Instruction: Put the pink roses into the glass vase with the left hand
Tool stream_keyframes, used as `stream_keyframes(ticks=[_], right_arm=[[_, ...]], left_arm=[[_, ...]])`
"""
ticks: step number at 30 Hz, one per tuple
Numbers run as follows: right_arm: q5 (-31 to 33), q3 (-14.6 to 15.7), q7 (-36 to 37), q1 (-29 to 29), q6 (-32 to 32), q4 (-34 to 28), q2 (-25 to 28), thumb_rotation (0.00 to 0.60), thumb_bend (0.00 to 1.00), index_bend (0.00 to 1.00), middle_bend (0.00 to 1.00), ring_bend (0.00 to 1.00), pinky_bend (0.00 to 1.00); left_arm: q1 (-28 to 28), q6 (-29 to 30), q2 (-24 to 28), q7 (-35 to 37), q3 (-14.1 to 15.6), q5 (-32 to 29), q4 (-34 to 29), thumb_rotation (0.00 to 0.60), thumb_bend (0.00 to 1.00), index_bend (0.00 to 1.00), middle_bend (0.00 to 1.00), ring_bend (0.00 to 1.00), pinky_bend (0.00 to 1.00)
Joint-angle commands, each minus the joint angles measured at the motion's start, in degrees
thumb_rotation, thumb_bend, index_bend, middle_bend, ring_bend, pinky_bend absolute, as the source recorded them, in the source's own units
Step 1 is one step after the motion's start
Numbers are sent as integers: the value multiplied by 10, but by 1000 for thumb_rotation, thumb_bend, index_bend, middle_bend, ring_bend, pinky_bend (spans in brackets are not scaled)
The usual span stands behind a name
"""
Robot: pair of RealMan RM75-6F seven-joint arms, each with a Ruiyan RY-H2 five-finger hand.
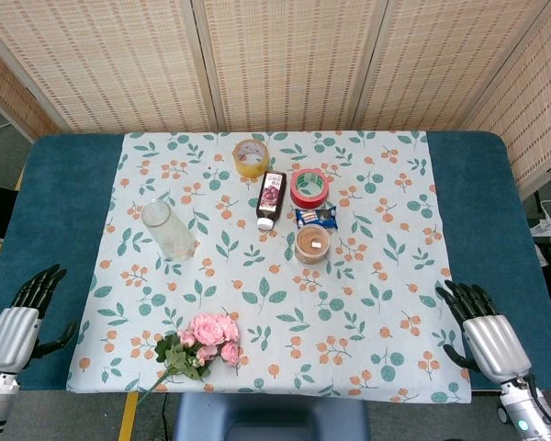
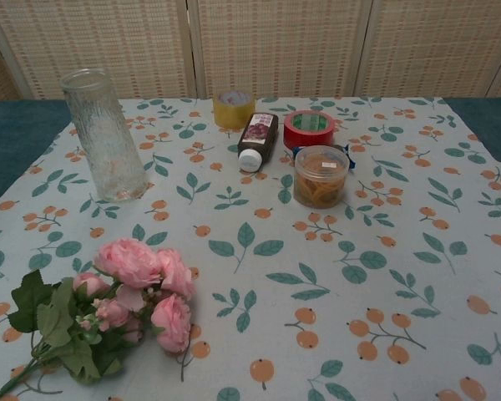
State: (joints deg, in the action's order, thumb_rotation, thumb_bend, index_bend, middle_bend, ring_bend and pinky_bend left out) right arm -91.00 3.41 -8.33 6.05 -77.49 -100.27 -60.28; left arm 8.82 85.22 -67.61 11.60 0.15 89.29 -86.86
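Observation:
A bunch of pink roses [image 1: 211, 338] with green leaves lies flat near the table's front edge, left of centre; the chest view shows the roses [image 2: 142, 288] at lower left. The clear glass vase [image 1: 169, 229] stands upright on the left half of the cloth, and in the chest view the vase [image 2: 107, 135] is at upper left, behind the roses. My left hand [image 1: 23, 317] hovers over the blue table edge at far left, fingers apart, holding nothing. My right hand [image 1: 482, 333] is at the far right front, also empty with fingers spread. Neither hand shows in the chest view.
Mid-table stand a yellow tape roll [image 1: 250, 157], a dark bottle lying down [image 1: 271, 199], a red tape roll [image 1: 309, 186], a small blue packet [image 1: 316, 218] and a lidded plastic jar [image 1: 311, 244]. A woven screen [image 1: 285, 55] backs the table.

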Motion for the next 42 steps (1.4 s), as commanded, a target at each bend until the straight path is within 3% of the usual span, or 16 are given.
stream_keyframes(ticks=[1,7,15,20,33,42], right_arm=[[0,-1,1,1,1,0,0,600,183,0,0,0,0],[-7,4,5,-2,-1,-4,2,600,182,0,0,0,0],[-25,8,26,-4,-13,-5,12,600,182,0,0,0,0],[-33,11,36,-5,-15,-4,15,600,182,0,0,0,0],[-39,14,37,-2,-8,-3,14,600,182,0,0,0,0],[-44,14,45,-3,-14,-2,17,600,182,0,0,0,0]], left_arm=[[1,-8,3,12,9,11,-10,600,365,0,0,0,118],[34,-91,43,114,55,52,-120,600,370,0,0,0,152],[82,-204,37,82,43,-22,-216,600,367,0,0,0,148],[98,-251,13,-14,37,-102,-230,600,373,0,0,0,128],[90,-257,-21,-129,53,-175,-267,600,369,0,0,0,105],[93,-247,-75,-234,57,-218,-258,600,365,0,0,0,101]])
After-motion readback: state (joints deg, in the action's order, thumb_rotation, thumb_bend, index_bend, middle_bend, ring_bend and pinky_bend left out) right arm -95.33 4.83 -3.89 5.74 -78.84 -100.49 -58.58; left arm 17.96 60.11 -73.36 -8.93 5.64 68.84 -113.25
